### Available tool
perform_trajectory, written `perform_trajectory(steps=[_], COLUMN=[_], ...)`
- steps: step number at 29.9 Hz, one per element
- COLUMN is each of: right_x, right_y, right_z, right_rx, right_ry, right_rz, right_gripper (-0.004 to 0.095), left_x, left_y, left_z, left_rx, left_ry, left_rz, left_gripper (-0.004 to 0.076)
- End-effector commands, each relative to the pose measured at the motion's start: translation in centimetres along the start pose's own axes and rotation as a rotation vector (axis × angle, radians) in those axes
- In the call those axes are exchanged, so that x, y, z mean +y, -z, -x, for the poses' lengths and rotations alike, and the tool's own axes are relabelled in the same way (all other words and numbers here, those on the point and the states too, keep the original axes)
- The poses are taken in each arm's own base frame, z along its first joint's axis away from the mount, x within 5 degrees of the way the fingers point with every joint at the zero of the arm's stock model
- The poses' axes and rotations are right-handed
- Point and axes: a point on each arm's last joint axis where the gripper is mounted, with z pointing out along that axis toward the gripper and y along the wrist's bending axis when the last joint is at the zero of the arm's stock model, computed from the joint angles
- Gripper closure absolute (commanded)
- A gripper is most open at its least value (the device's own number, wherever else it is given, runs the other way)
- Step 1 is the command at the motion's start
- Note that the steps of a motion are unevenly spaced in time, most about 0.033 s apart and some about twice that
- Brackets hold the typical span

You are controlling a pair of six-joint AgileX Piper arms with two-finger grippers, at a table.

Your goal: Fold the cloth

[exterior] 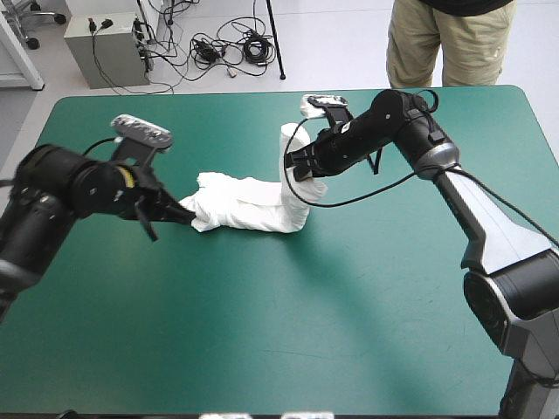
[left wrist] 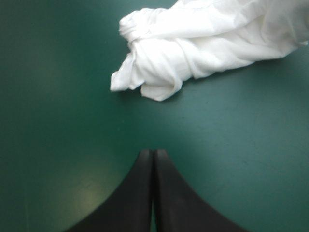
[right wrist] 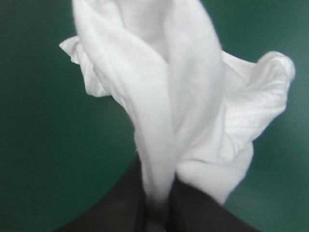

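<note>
The white T-shirt (exterior: 249,209) lies as a crumpled, rolled heap near the table's middle, one end drawn upward toward the far side. My right gripper (exterior: 294,166) is shut on the T-shirt and holds that raised end; in the right wrist view the cloth (right wrist: 164,106) hangs out from between the black fingers (right wrist: 190,208). My left gripper (exterior: 185,214) is shut and holds nothing, its tip just short of the heap's left end. Ahead of the left gripper (left wrist: 153,154) the bunched left end of the T-shirt (left wrist: 159,58) rests on the teal-green cover.
The teal-green cover (exterior: 288,332) is bare in front of the heap and to its right. A small white piece of the right gripper's camera mount shows near the far edge.
</note>
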Motion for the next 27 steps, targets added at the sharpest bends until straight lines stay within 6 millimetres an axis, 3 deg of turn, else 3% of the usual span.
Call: perform_trajectory(steps=[1, 6, 12, 15, 19, 21, 23, 27], right_x=[3.4, 4.6, 6.2, 6.8, 7.1, 7.2, 7.3, 7.2], right_y=[2.1, -1.6, -5.2, -6.2, -6.9, -6.9, -6.6, -5.7], right_z=[1.4, 2.1, 4.1, 4.4, 4.2, 4.1, 4.1, 4.1], right_rx=[-0.176, -0.169, -0.175, -0.136, -0.062, -0.047, -0.031, -0.013], right_ry=[0.043, 0.031, 0.045, 0.051, 0.062, 0.048, 0.042, 0.072], right_rz=[0.057, 0.118, 0.168, 0.201, 0.246, 0.244, 0.244, 0.189], right_gripper=[0.0923, 0.0923, 0.0898, 0.0728, 0.0344, 0.0261, 0.0285, 0.0424], left_x=[1.1, 1.1, 0.3, -0.2, -0.2, -0.2, -0.2, -0.2], left_y=[4.0, 6.1, 6.2, 6.1, 6.1, 6.1, 6.1, 6.1], left_z=[-3.4, -6.7, -7.7, -7.5, -7.5, -7.5, -7.5, -7.5], left_rx=[-0.055, -0.109, -0.113, -0.111, -0.113, -0.112, -0.112, -0.112], left_ry=[0.059, 0.075, 0.108, 0.125, 0.126, 0.127, 0.127, 0.134], left_rz=[0.034, 0.039, -0.041, -0.09, -0.093, -0.091, -0.091, -0.093], left_gripper=[0.0733, 0.0733, 0.0733, 0.0733, 0.0733, 0.0733, 0.0733, 0.0733])
